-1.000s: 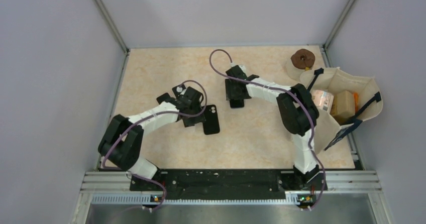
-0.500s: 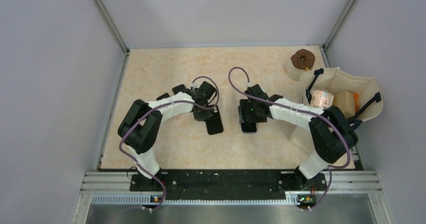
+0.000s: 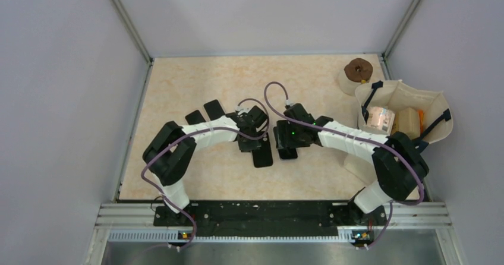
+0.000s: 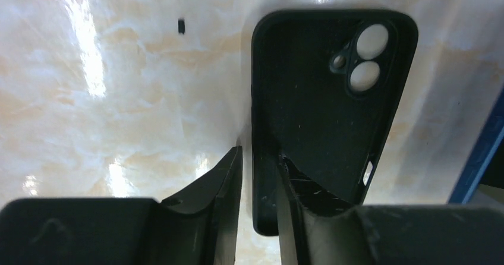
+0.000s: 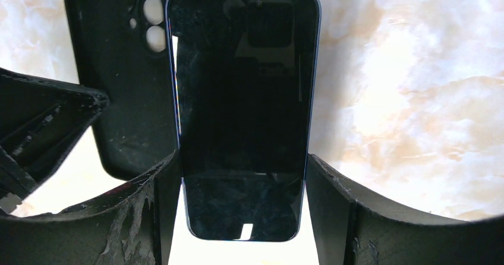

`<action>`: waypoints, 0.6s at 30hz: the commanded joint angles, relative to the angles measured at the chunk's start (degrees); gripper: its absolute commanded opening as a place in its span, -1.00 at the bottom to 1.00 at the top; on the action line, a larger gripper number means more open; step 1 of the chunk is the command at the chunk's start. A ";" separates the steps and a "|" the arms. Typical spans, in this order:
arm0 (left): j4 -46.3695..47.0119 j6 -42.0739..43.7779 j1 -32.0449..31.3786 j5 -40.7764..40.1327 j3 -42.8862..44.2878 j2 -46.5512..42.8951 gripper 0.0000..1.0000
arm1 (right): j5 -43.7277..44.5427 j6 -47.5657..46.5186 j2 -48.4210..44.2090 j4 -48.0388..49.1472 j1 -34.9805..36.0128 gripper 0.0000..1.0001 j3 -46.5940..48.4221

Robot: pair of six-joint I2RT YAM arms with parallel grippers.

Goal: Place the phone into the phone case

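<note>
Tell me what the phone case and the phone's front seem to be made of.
Phone case: probably silicone or soft plastic, matte black; it looks dull and shows dust specks. Phone front: glass, glossy; it gives mirror-like reflections.

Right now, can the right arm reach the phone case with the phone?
Probably yes: the phone case lies open side up beside the phone in the right pincer. Only the left pincer, open astride one side wall, crowds one end.

phone case (image 4: 321,116): near corner hidden behind the left jaws; in the right wrist view, one long edge lies behind the phone (image 5: 243,110).
phone: from above, mostly covered by the right jaws.
bag (image 3: 395,87): contents too small to name.
</note>
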 commanded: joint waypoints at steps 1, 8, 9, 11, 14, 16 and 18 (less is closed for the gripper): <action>0.15 -3.75 -0.33 0.70 -2.06 -5.59 -0.28 | 2.20 2.68 0.66 2.73 3.86 -0.45 4.61; -0.76 -3.89 2.68 -3.96 -8.77 -15.27 -0.15 | 9.04 5.86 6.24 1.78 11.49 -0.44 10.47; -0.26 -3.72 3.38 -3.60 -10.08 -16.37 -0.15 | 9.75 6.27 7.47 1.40 12.06 -0.44 11.28; 0.48 -3.41 4.70 -2.76 -12.07 -17.99 -0.16 | 11.77 6.84 9.74 0.94 13.13 -0.44 12.97; 1.75 -2.90 5.95 -2.10 -14.68 -20.22 -0.16 | 15.23 7.69 12.75 0.07 14.94 -0.39 15.65; 2.71 -2.42 6.95 -1.22 -16.39 -21.45 -0.16 | 16.84 8.22 14.73 -0.57 15.77 -0.37 17.47; 3.36 -2.06 7.96 -0.20 -17.99 -22.65 -0.16 | 18.43 8.71 16.42 -1.33 16.45 -0.33 19.11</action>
